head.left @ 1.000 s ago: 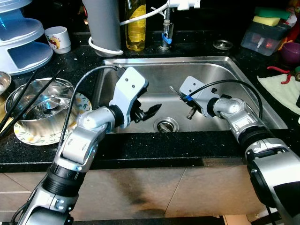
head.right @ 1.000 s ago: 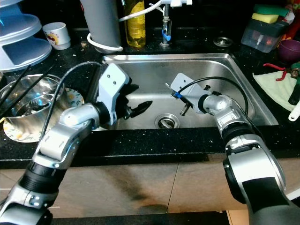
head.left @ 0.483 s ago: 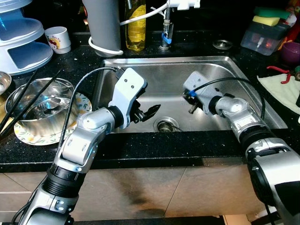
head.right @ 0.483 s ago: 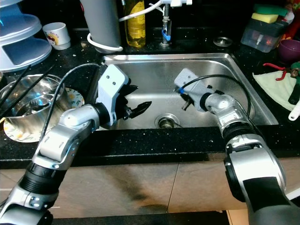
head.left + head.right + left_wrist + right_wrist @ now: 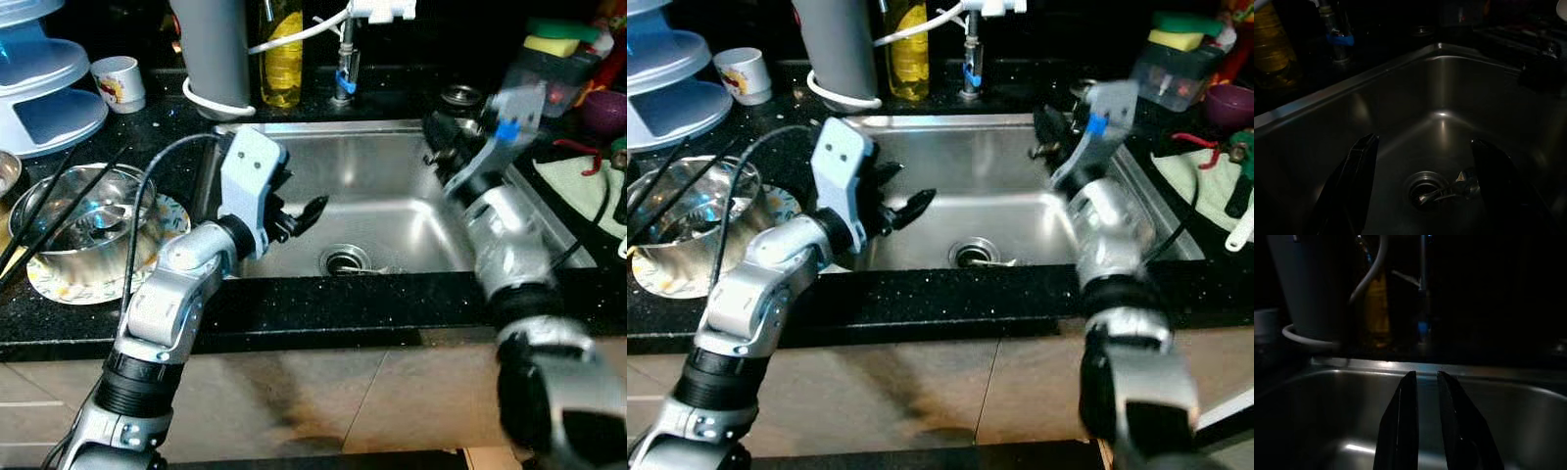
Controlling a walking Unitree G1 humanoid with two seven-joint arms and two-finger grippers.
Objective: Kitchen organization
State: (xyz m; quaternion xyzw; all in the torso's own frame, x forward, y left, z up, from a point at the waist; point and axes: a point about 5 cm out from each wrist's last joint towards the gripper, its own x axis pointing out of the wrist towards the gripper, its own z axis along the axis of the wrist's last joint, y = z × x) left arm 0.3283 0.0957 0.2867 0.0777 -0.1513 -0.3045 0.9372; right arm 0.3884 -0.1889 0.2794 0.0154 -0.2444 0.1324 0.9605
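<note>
Left claw (image 5: 312,209) hangs apart and empty above the sink (image 5: 372,147), right claw (image 5: 1422,421) nearly together over its far rim, a small metal piece (image 5: 1447,188) at the drain; organizing barely begun.

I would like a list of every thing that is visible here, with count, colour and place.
sink: one, steel, centre
drain: one, sink bottom, a small metal piece beside it
bottle: one, yellow, behind the sink
cup: one, white, back left counter
steel bowl: one, on a patterned plate, left counter
chopsticks: black, across the bowl
sponge: one, yellow-green, back right
left gripper: over the sink, jaws open
right gripper: raised at the sink's right rim, nearly closed
</note>
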